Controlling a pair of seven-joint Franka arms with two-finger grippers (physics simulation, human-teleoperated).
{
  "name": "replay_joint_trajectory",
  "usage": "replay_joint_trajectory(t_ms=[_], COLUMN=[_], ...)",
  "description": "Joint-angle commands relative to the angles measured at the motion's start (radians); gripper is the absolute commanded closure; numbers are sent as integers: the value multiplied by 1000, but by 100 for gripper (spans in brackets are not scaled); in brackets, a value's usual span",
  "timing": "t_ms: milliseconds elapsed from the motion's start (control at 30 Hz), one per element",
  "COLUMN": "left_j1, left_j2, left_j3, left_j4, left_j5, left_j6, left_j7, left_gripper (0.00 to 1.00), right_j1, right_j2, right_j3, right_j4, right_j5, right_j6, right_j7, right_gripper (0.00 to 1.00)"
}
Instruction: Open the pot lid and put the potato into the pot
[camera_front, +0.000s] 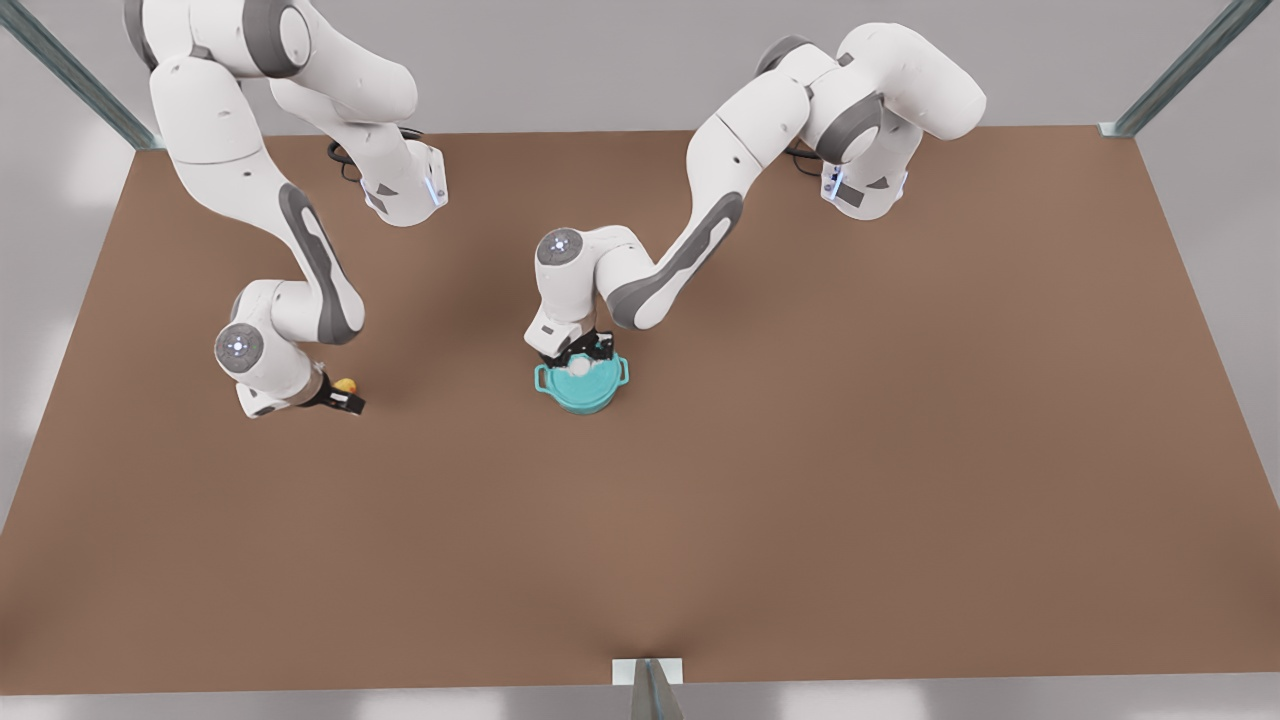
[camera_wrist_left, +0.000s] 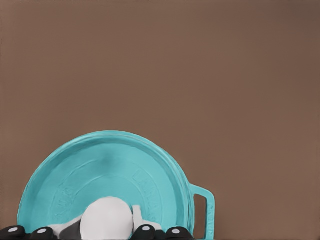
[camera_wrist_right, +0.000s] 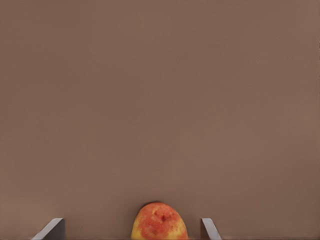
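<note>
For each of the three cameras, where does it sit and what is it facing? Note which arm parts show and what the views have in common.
Front view: high above the table, looking down on both arms, pot and potato.
Left wrist view: on the arm at the pot, looking onto the pot lid and its knob; left gripper around the knob.
Right wrist view: just above the table, facing the potato between the right gripper fingers.
Shared: front and left wrist show the lid; front and right wrist the potato.
</note>
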Motion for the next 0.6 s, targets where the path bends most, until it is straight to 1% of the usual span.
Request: replay_joint_trajectory(t_ms=[0, 67, 100, 167, 200, 267, 300, 333, 367, 400, 433, 467, 533, 567], left_j1=[5, 43, 98, 262, 359, 521, 567, 583, 584, 584, 583, 583, 586, 620], left_j2=[-5, -19, -30, -36, -32, 18, 57, 73, 84, 80, 76, 61, -51, -205], left_j3=[4, 1, -1, -5, -8, -2, -1, -1, 2, 2, 1, 4, 1, -2], left_j4=[3, 7, 9, 46, 47, 46, 46, 46, 46, 44, 44, 46, 47, 49], left_j5=[-5, -11, -11, -36, -36, -34, -31, -28, -27, -27, -25, -22, -21, -51], left_j6=[-20, -66, -73, -167, -173, -112, -52, -29, -26, -32, -41, -102, -375, -584], left_j7=[-128, -88, -47, 168, 288, 538, 584, 606, 612, 636, 655, 694, 891, 1030], left_gripper=[87, 87, 87, 86, 86, 84, 81, 63, 5, 0, 0, 0, 0, 0], right_j1=[-4, -4, -1, -1, -3, -3, -3, -3, -4, -4, -4, -4, -4, -4], right_j2=[5, 20, 27, 36, 42, 48, 50, 50, 50, 51, 53, 54, 56, 56], right_j3=[0, 0, 0, 0, 0, 0, 0, 0, 0, 0, 0, 0, 0, 0], right_j4=[-6, -7, -7, -10, -10, -13, -15, -18, -18, -18, -18, -18, -18, -18], right_j5=[-25, -28, -28, -42, -42, -55, -60, -62, -62, -62, -62, -62, -62, -62], right_j6=[7, 13, 13, 13, 13, 13, 13, 11, 13, 13, 13, 13, 13, 11], right_j7=[52, 53, 53, 55, 53, 55, 55, 55, 55, 55, 53, 55, 58, 60], right_gripper=[0, 0, 0, 0, 0, 0, 0, 0, 0, 0, 1, 5, 10, 14])
